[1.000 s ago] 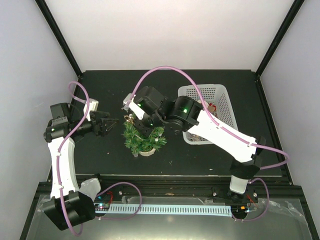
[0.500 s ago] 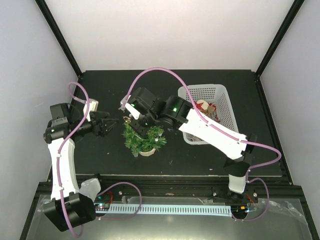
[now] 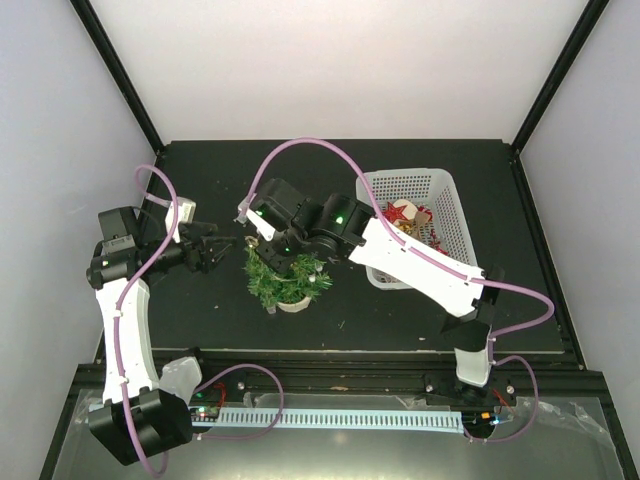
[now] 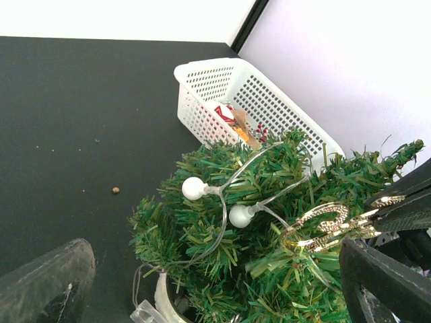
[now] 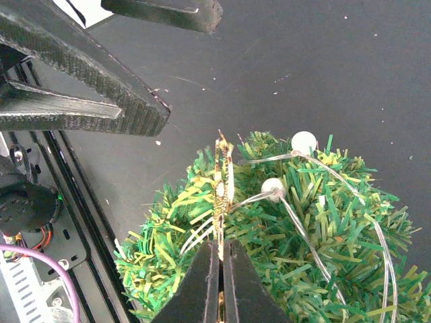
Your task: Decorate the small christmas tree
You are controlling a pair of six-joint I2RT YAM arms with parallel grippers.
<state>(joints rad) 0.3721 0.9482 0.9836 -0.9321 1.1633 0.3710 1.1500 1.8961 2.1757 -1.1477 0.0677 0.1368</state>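
Now my right arm has shifted a little left over the last second, while my right gripper point(image 5: 220, 259) still hangs above the left half of the small christmas tree point(image 3: 285, 278). The tree stands on its pale base point(image 3: 293, 304) in the middle of the black table point(image 3: 200, 180), between my two arms. My right jaws are pinched tight on a thin gold ornament point(image 4: 323, 227), and its free end now lies low against the upper needles. I judge that I am close to the point of hanging it. The shift has also uncovered more of the white mesh basket point(image 3: 440, 190), where red ornaments show.

My left gripper point(image 3: 232, 243) has hardly shifted. It waits just beside the tree's left flank with its jaws spread wide and nothing between them. I take it as ready to steady a branch or take the ornament.

My right wrist camera sees the ornament edge-on, so I cannot tell its shape there. No view shows me a hanging loop or thread. I cannot tell whether it has hooked a branch or only rests among the needles and the wire of the light string point(image 4: 194, 188). From above, my right wrist covers the treetop, and my forearm crosses part of the basket.
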